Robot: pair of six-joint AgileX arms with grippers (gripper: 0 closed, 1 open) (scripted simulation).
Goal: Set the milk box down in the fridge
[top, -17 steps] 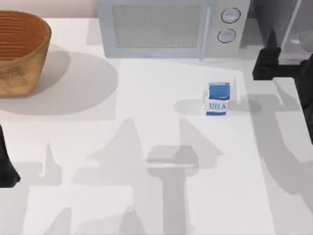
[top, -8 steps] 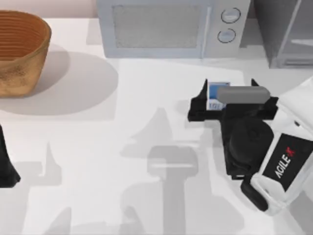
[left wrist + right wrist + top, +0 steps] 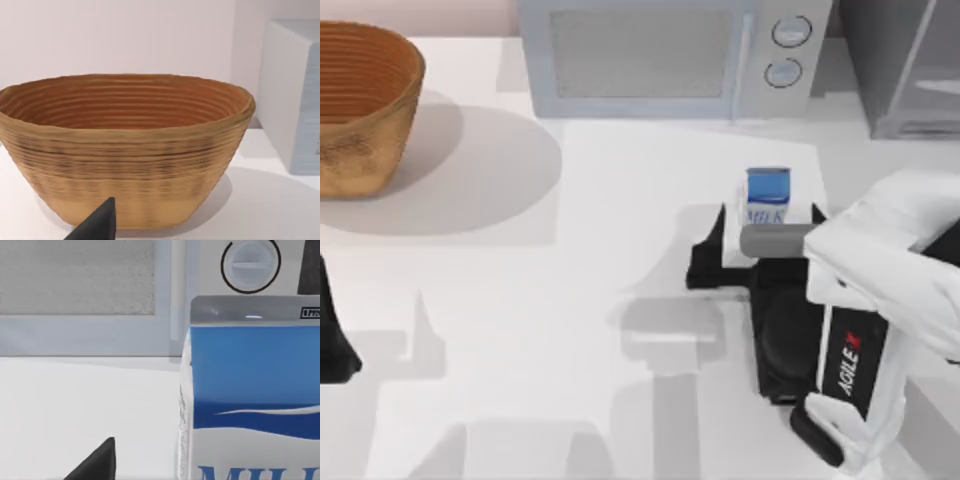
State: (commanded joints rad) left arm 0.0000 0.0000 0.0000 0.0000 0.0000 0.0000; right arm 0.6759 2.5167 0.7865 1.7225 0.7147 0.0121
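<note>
The milk box (image 3: pixel 767 197), a small carton with a blue top and a white "MILK" band, stands upright on the table right of centre, in front of the microwave. My right gripper (image 3: pixel 768 222) is open at the carton's near side, one dark finger on each side of it and not closed on it. The right wrist view has the milk box (image 3: pixel 250 400) close up, beside one fingertip (image 3: pixel 97 462). The fridge (image 3: pixel 880 60), a dark-grey cabinet with a pale door panel, stands at the back right corner. My left gripper (image 3: pixel 332 340) is parked at the left edge, open.
A light-grey microwave (image 3: pixel 660 55) with two round knobs stands at the back, left of the fridge. A woven basket (image 3: pixel 360 105) sits at the back left, and the left wrist view looks at the basket (image 3: pixel 125 150) from close by.
My right arm swung in from the right edge to the milk box, then shifted a little toward the table's front. The carton has stayed put. The left arm has not moved.
</note>
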